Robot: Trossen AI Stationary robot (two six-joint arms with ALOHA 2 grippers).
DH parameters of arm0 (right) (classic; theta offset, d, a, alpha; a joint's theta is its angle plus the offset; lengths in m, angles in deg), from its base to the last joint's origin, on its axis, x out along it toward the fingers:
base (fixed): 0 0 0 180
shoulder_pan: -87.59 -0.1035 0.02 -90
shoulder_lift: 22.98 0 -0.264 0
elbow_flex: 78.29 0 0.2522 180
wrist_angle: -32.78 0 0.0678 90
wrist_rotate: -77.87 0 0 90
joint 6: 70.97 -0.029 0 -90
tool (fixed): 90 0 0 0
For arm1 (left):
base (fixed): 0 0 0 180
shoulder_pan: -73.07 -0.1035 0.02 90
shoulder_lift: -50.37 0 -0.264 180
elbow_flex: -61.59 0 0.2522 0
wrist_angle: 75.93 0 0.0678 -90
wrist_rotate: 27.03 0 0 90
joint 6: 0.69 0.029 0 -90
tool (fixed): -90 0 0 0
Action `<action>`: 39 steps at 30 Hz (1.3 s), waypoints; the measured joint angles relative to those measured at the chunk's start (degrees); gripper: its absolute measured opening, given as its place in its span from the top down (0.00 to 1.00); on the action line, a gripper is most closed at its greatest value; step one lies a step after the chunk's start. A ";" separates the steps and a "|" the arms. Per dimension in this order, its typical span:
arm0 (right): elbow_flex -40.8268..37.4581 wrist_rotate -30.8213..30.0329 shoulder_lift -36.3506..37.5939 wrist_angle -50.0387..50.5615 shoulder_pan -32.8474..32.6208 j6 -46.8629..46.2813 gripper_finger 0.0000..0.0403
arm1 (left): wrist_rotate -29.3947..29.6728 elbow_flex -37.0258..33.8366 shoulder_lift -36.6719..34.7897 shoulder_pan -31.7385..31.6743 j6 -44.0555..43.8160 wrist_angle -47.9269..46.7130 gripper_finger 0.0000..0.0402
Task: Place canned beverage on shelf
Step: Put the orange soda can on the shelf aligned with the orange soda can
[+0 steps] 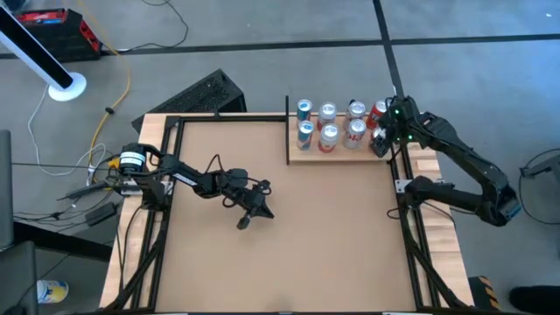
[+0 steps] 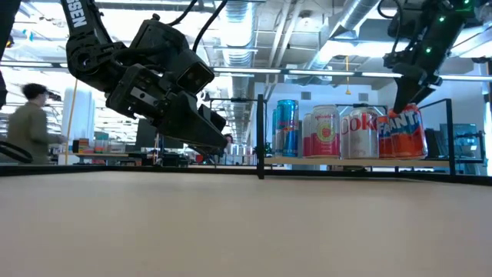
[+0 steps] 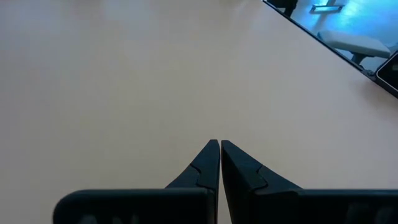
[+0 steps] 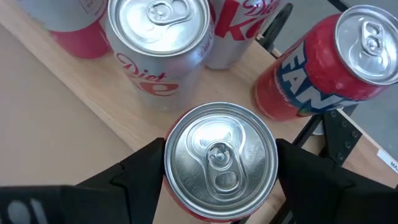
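Canned beverage (image 4: 221,163) sits upright, gripped between our right gripper's (image 4: 221,171) jaws at the shelf's (image 1: 341,154) right end, beside a Fanta can (image 4: 329,65); our left gripper (image 1: 246,219), jaws closed empty, hovers mid-table.

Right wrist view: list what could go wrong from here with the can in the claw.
1. The held can sits close beside the Diet Coke can and the Fanta can; a sideways drift could knock either over.
2. The right claw flanks the can at the shelf end near a black post; opening wider there might catch the post.
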 joint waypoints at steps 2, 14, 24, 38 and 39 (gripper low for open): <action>0.00 -0.02 -0.02 0.00 -0.03 0.13 0.27 | 0.00 0.00 0.00 0.00 0.00 0.02 1.00; 0.00 -0.62 -0.01 -0.21 -0.07 0.62 0.14 | 0.00 0.00 0.00 0.00 -0.20 0.09 1.00; 0.01 -0.96 0.00 -0.54 -0.09 1.55 0.10 | 0.00 0.00 0.00 0.01 -0.22 0.09 1.00; 9.60 1.71 -0.02 3.55 -4.16 -3.59 0.12 | 0.00 0.00 0.00 0.02 -0.44 0.19 1.00; 10.38 2.28 -0.02 4.86 -5.92 -4.39 0.13 | 0.00 0.00 0.00 0.01 -0.44 0.19 1.00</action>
